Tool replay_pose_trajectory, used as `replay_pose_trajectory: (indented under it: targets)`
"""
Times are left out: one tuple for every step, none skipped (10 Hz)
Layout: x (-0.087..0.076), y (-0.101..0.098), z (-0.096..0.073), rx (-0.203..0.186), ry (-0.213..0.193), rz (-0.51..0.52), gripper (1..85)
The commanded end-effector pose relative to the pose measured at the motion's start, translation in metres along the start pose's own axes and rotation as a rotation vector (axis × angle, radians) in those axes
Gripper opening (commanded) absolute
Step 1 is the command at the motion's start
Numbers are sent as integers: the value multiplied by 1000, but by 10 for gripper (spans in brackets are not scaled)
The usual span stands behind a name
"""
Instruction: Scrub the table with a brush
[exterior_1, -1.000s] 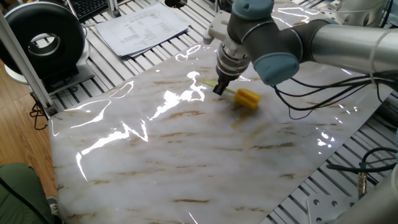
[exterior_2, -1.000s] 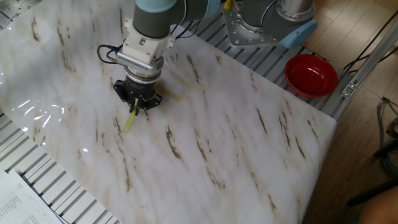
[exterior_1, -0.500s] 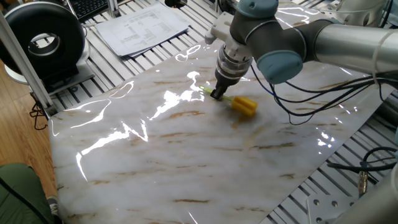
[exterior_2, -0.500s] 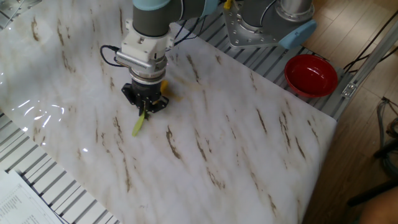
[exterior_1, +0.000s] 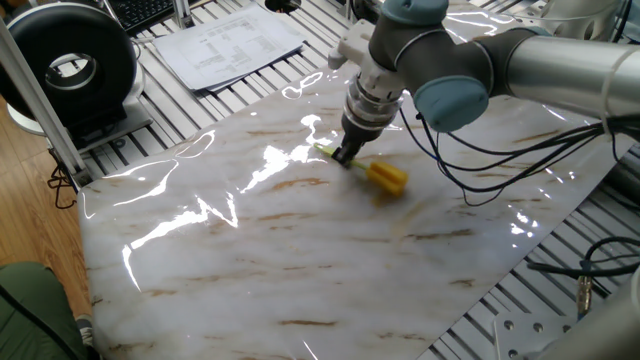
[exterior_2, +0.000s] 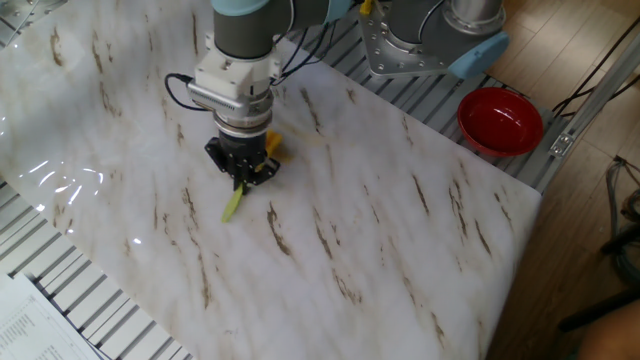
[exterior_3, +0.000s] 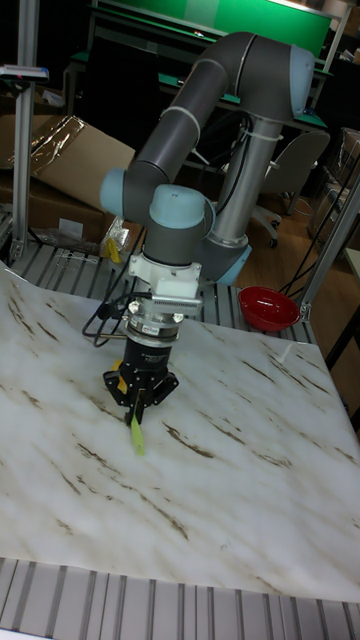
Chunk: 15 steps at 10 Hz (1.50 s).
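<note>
One gripper (exterior_1: 347, 157) points straight down at the table (exterior_1: 300, 260), its two fingers closed around the thin pale yellow-green handle of one brush (exterior_1: 380, 175). The chunky yellow bristle head lies on the marble surface just beside the fingers, and the free end of the handle sticks out on their other side, seen in the other fixed view as a green tip (exterior_2: 233, 206) under the gripper (exterior_2: 242, 170). The brush lies in the inner part of the slab, nearer the edge where the arm's base stands than the opposite edge. In the tall fixed view the gripper (exterior_3: 139, 396) hides only part of the bristle head, and the handle tip (exterior_3: 136, 433) shows. One red bowl (exterior_2: 500, 121) sits off the slab beyond one corner, on the grey slatted frame. One printed paper sheet (exterior_1: 228, 44) lies on the frame past another edge, near one round black device (exterior_1: 68, 66).
</note>
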<state>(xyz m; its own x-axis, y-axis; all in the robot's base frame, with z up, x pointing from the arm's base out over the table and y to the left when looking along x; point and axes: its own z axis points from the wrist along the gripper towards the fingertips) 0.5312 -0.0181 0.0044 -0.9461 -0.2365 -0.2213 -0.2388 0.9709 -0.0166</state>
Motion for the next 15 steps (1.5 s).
replay_pose_trajectory:
  targets:
    - [-5,17,-5,-23,-5,47,10]
    - [-8,21,-6,-24,-10,52,10]
    - [-13,28,-6,-27,-17,63,10]
    - [-17,35,-5,-25,-26,69,10]
    - [-22,42,-3,-23,-36,78,10]
    - [-27,50,-3,-21,-45,89,10]
    - [-33,58,-5,-27,-54,98,10]
    - [-37,64,-8,-38,-60,106,10]
    - [-41,70,-10,-41,-62,114,10]
    - [-44,75,-9,-43,-68,125,10]
    - [-49,82,-7,-44,-77,139,10]
    - [-54,90,-5,-44,-82,155,10]
    - [-61,98,-5,-44,-85,170,10]
    - [-67,106,-6,-41,-81,184,10]
    - [-76,108,-8,-25,-72,189,10]
